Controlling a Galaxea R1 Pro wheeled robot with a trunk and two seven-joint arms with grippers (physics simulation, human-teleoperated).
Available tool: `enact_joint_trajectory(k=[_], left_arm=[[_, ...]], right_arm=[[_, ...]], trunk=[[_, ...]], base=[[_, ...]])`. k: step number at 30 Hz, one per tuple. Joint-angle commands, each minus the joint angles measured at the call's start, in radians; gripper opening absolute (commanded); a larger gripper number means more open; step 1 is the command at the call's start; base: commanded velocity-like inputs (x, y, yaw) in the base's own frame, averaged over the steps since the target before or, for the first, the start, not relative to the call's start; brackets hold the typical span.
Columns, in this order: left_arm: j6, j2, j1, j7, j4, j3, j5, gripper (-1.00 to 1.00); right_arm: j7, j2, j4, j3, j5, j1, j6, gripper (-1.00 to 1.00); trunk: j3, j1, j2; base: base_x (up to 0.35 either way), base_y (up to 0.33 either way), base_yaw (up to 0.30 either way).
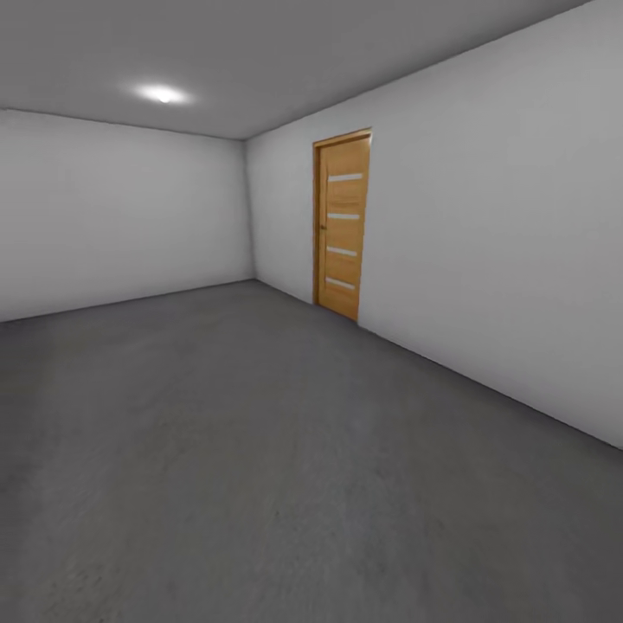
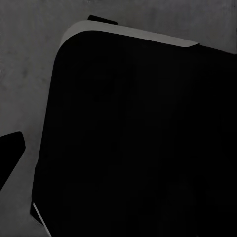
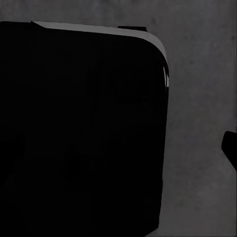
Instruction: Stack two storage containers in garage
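The head view looks into the garage, a bare room with white-grey walls (image 1: 112, 216) and a dark grey concrete floor (image 1: 260, 450). The two storage containers are out of view. In the left wrist view a dark fingertip (image 2: 10, 155) of my left gripper juts in at the frame edge over the speckled floor (image 2: 29, 59). In the right wrist view a dark fingertip (image 3: 230, 148) of my right gripper pokes in at the edge over the same floor (image 3: 197, 123). Neither wrist view shows both fingers, so how the jaws stand is unclear.
A wooden door (image 1: 343, 227) with pale horizontal slats stands shut in the right wall. A ceiling light (image 1: 163, 93) glows at the upper left. My black rounded base (image 2: 138, 138) (image 3: 79, 128) covers much of both wrist views.
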Motion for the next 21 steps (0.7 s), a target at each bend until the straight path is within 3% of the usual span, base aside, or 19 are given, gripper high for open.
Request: enact_joint_trajectory(k=[1, 9, 21], left_arm=[[-0.002, 0.0, 0.0, 0.0, 0.0, 0.002, 0.005, 1.0], [-0.001, 0.0, 0.0, 0.0, 0.0, 0.002, 0.006, 1.0], [-0.001, 0.0, 0.0, 0.0, 0.0, 0.001, 0.006, 1.0]], right_arm=[[-0.001, 0.0, 0.0, 0.001, 0.001, 0.0, -0.003, 1.0], [-0.001, -0.002, 0.0, 0.0, 0.001, 0.0, 0.0, 1.0], [-0.001, -0.005, 0.0, 0.0, -0.001, 0.0, -0.001, 1.0]], trunk=[[-0.001, 0.001, 0.0], [-0.001, 0.001, 0.0], [-0.001, 0.001, 0.0]], base=[[0.322, 0.0, 0.277], [0.322, 0.0, 0.248], [0.322, 0.0, 0.02]])
